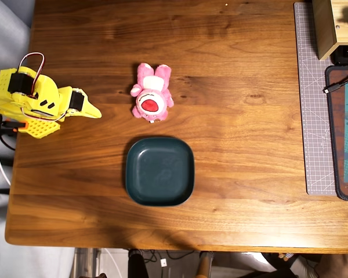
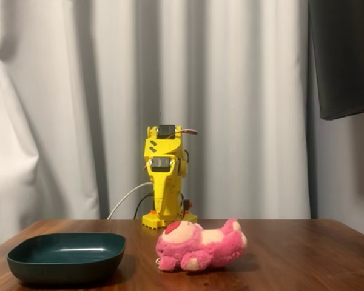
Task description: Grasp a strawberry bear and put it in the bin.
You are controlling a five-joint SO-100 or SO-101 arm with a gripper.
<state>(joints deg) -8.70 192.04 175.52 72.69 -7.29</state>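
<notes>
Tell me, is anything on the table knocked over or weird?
Only a little. The small pink plush bear is lying down on the wooden table, not sitting up, beside the empty dark teal dish without touching it. The yellow robot arm is folded at the table's edge. Nothing looks spilled or broken.

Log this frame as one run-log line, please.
phase: pre-reach | gripper: shut, empty, folded at base | strawberry bear: lying on table, beside bin | bin: empty
</notes>
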